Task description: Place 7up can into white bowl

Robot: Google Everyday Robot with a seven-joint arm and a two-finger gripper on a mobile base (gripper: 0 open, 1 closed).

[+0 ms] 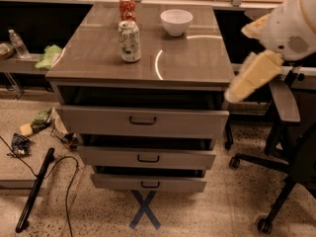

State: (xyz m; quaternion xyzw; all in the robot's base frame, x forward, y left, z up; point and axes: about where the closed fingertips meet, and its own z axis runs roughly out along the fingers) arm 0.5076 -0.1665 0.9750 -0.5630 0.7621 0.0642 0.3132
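looking like the approach step: gripper [245, 84] hangs off the 3 o'clock edge of the cabinet [197, 58], can't tell its grip, 7up can [130, 41] stands upright on top, white bowl [176, 21] at its 1 o'clock, so next it should swing toward 9 o'clock and clamp the can.

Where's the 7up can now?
Camera view: the 7up can stands upright left of centre on the cabinet top, just in front of the red soda can; white bowl back right, gripper off the right edge.

Robot arm [291, 28] far right, gripper [249, 80] prob. angled down-left.
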